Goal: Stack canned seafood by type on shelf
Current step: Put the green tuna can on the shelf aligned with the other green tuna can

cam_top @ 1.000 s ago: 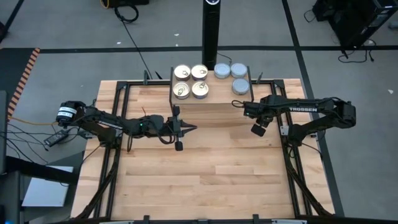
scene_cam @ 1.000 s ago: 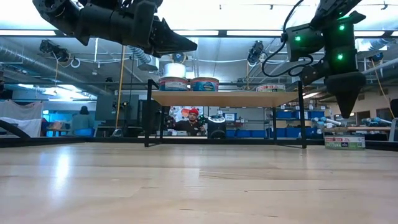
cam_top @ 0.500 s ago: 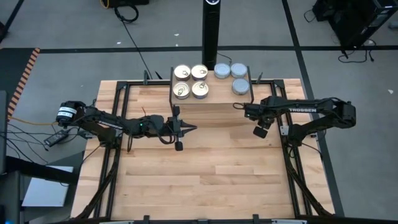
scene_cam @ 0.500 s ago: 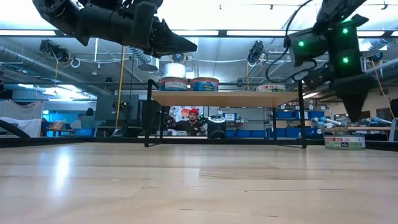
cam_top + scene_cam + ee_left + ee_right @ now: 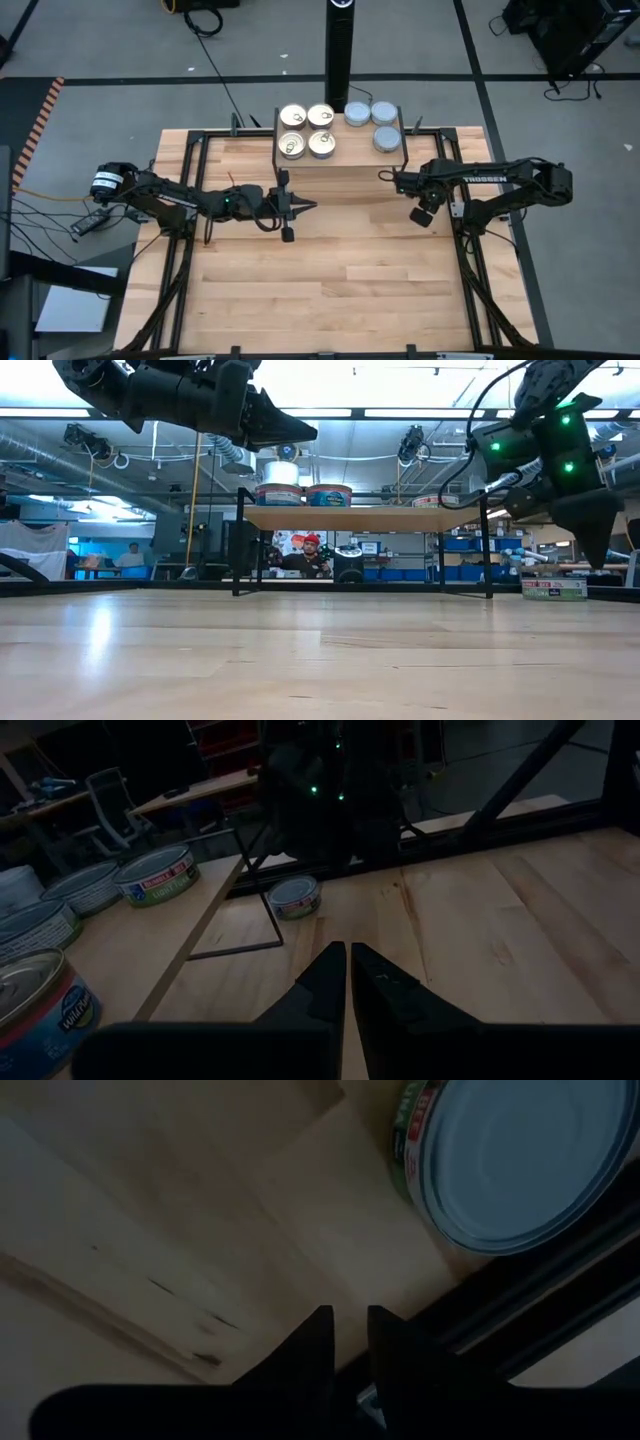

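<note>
Left gripper [image 5: 347, 982] fingers pressed together, almost no gap, nothing between them, hovering over the wooden table [image 5: 520, 930]. Ahead and off to one side: light wood shelf [image 5: 150, 935] with tins along it, nearest one [image 5: 35, 1005] blue-labelled, then more further along [image 5: 155, 873]. One tin [image 5: 294, 897] sits down on the table just ahead of the fingertips, near a thin black shelf leg [image 5: 262, 898]. Other arm [image 5: 330, 790], dark with green lights, further ahead.
</note>
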{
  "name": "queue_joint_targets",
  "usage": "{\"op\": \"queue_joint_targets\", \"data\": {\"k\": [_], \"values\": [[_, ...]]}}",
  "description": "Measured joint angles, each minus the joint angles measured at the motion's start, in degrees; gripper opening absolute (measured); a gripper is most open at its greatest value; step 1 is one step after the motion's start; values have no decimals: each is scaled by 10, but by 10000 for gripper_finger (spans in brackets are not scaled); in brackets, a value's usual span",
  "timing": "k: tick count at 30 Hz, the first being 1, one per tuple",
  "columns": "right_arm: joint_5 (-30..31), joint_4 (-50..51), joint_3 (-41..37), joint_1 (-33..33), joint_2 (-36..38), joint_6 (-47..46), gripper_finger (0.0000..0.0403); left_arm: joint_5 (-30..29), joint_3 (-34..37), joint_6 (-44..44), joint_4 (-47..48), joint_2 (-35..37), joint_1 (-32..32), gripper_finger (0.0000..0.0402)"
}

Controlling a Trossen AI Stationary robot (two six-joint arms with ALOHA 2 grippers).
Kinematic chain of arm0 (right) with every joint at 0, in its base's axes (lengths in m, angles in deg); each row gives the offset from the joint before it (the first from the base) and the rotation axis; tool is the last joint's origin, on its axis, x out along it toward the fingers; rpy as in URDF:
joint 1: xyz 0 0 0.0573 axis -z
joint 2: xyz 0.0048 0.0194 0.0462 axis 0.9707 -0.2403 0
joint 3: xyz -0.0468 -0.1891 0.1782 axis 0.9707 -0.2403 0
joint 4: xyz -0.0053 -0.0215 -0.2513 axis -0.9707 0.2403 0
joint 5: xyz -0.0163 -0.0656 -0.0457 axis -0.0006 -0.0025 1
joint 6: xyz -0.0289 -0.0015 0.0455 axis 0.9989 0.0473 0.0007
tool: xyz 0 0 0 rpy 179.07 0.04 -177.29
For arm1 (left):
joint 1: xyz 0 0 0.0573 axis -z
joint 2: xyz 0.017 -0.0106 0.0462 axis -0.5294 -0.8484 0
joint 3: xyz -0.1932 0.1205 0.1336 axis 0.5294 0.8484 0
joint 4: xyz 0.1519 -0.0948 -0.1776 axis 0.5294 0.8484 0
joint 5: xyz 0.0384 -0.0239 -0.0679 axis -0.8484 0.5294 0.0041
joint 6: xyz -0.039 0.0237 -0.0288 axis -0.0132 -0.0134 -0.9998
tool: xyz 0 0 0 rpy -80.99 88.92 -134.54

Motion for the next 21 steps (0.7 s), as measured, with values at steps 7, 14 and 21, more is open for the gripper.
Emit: {"op": "queue_joint_targets", "data": {"k": [7,14,21], "values": [[3,-2,0,0,0,-21,73,0,0,0,4,0,0,25],[28,-4,0,0,0,2,73,0,0,0,-1,0,0,25],[17,-5,0,0,0,6,73,0,0,0,-2,0,0,25]]}}
